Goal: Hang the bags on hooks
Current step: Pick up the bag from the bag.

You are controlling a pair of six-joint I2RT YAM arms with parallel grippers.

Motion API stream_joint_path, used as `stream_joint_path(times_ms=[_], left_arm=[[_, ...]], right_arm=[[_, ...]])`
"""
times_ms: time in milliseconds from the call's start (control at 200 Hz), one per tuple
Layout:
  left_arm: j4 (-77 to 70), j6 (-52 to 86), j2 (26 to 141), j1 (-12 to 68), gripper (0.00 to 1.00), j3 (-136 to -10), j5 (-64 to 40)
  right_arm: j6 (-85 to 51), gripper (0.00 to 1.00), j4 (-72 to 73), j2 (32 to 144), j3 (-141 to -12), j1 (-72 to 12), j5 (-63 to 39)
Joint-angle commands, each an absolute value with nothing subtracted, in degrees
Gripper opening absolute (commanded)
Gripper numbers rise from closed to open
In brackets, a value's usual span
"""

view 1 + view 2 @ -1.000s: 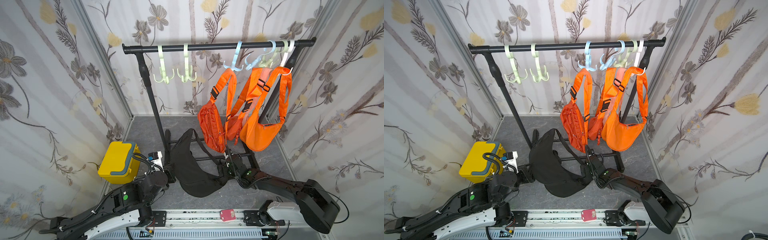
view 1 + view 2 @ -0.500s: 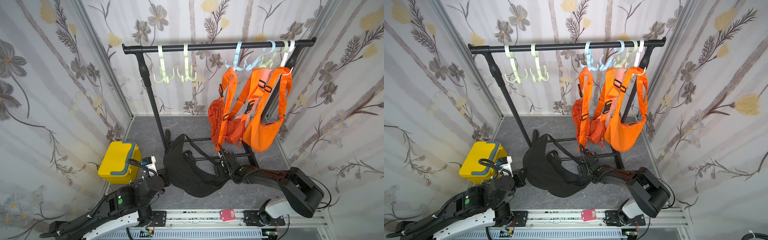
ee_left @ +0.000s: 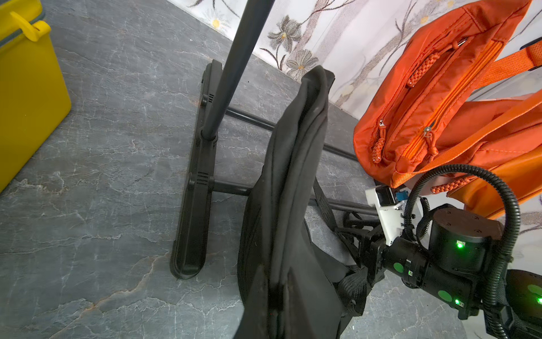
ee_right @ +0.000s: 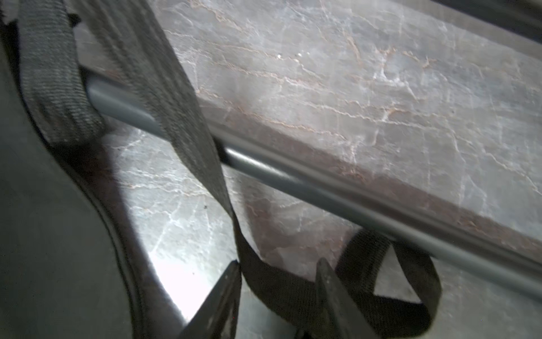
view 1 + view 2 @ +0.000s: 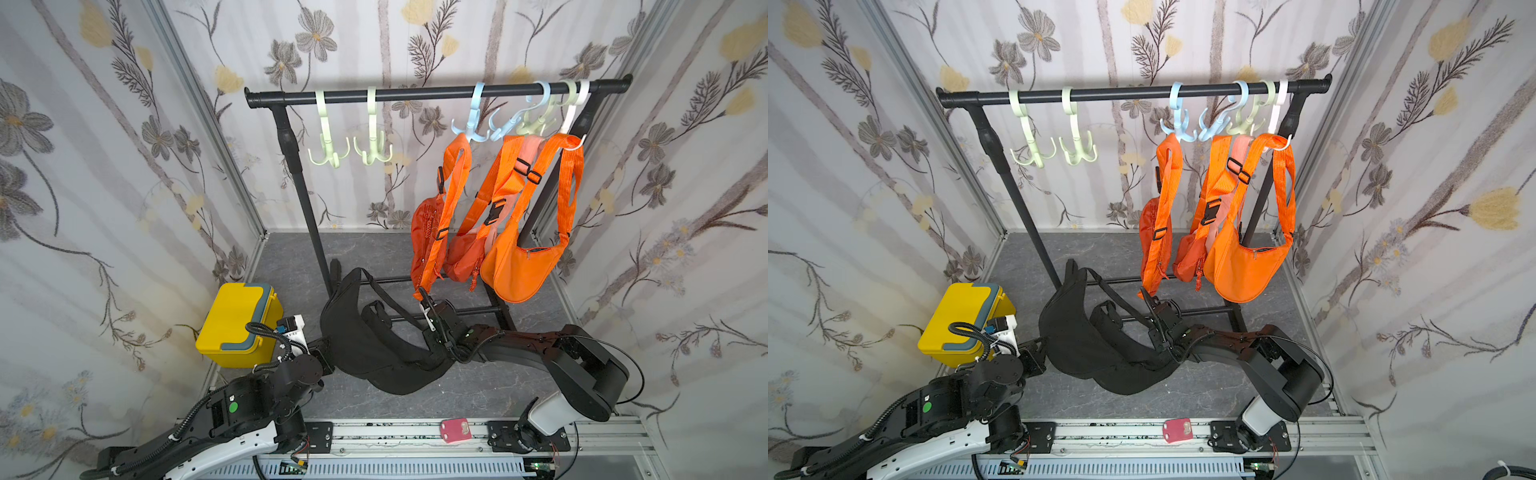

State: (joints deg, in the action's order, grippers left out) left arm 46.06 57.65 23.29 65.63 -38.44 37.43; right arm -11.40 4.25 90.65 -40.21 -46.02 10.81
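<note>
Other things I see here
A yellow box [image 5: 237, 320] sits on the grey floor [image 5: 478, 395]. Orange bags [image 5: 519, 266] hang above it, close together.

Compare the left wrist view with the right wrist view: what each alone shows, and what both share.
Left wrist only: the yellow box, orange bags, rack post, right arm, and the left jaws pinching the black bag. Right wrist only: the gap between the right jaws, with the bag's strap crossing it. Shared: black bag, marbled floor, the rack's low crossbar.
</note>
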Motion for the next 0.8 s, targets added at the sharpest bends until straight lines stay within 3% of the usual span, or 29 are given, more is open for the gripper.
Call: stream_joint_path(times_ms=[0, 115, 180, 310, 370, 554, 794], left_arm=[[45.7, 58.5, 23.1, 65.6, 0.0, -38.4, 38.7], [45.7, 58.2, 22.6, 65.6, 0.0, -38.6, 39.0], [45.7, 58.0, 22.2, 65.6, 0.0, -38.6, 39.2], [46.3, 58.3, 21.4, 65.6, 0.0, -38.7, 39.3], [46.5, 58.4, 20.8, 65.5, 0.0, -38.6, 39.5], [45.2, 56.6, 17.9, 65.6, 0.0, -38.8, 40.5], [37.1, 46.6, 16.8, 65.6, 0.0, -39.7, 40.5]], right_arm=[[-10.2, 0.49, 6.1, 91.0, -40.8, -46.6, 6.9], [-9.6, 0.53, 6.1, 94.0, -40.8, -46.6, 6.1], [-9.4, 0.5, 6.1, 95.2, -41.2, -46.6, 6.3], [-9.6, 0.12, 5.1, 96.4, -42.5, -46.6, 8.6], [-9.8, 0.0, 4.7, 95.6, -42.7, -48.9, 9.6], [-9.4, 0.0, 2.6, 85.5, -42.7, -52.5, 11.9], [-5.8, 0.0, 2.3, 65.1, -42.7, -56.2, 5.4]])
